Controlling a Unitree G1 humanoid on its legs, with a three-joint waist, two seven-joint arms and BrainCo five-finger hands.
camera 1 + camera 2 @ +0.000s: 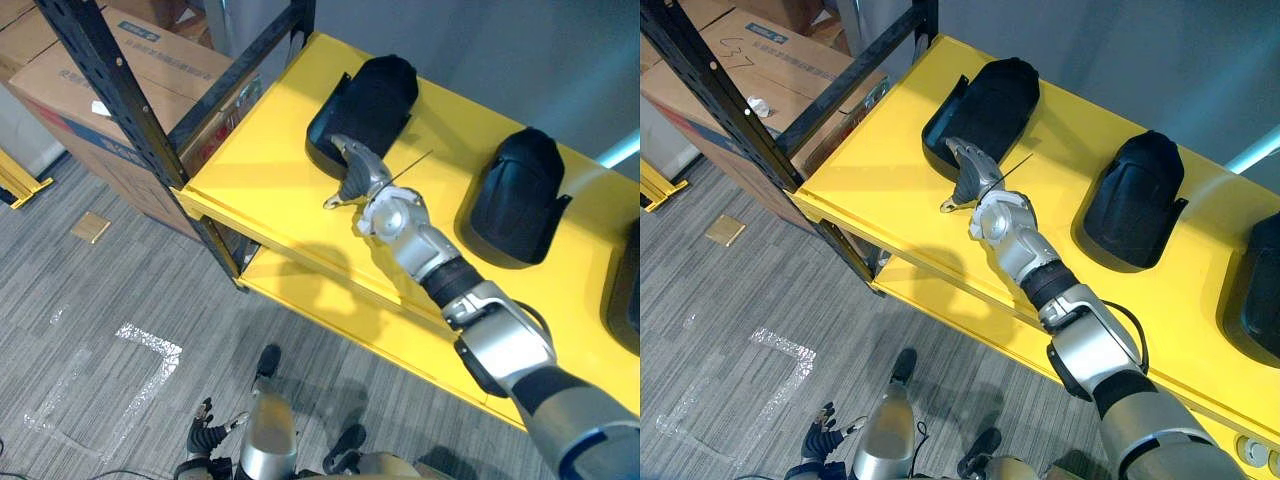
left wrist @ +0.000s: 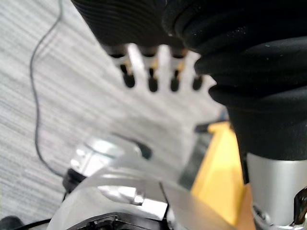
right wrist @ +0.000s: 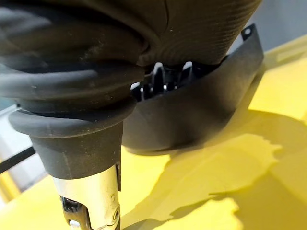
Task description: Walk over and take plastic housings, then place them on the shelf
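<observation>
- Here, in the left eye view, we see three black shells lying on the top board of a yellow shelf (image 1: 265, 165). They are the leftmost plastic housing (image 1: 372, 95), the middle plastic housing (image 1: 520, 195) and a third plastic housing (image 1: 628, 290) cut off at the right edge.
- The right hand (image 1: 357, 178) reaches over the shelf's front lip and meets the near rim of the leftmost plastic housing, its thumb sticking out sideways over bare yellow. The left hand (image 1: 205, 432) hangs low over the grey carpet floor (image 1: 90, 320).
- Beyond the black shelf post (image 1: 110, 90) stand cardboard cartons (image 1: 160, 60) with printed labels, and we cannot make out the lettering. A small brown square (image 1: 90, 227) and strips of silvery tape (image 1: 150, 348) lie on the floor.
- In the right eye view we find the same layout, with a hand-drawn mark on one carton top.
- In the left wrist view the left hand's fingers (image 2: 152, 79) are straight, spread in a row and holding nothing. The carpet lies past them.
- In the right wrist view the right hand (image 3: 206, 24) sits against the housing's thin dark wall, which hides the parts that reach in. It is open and does not grip.
</observation>
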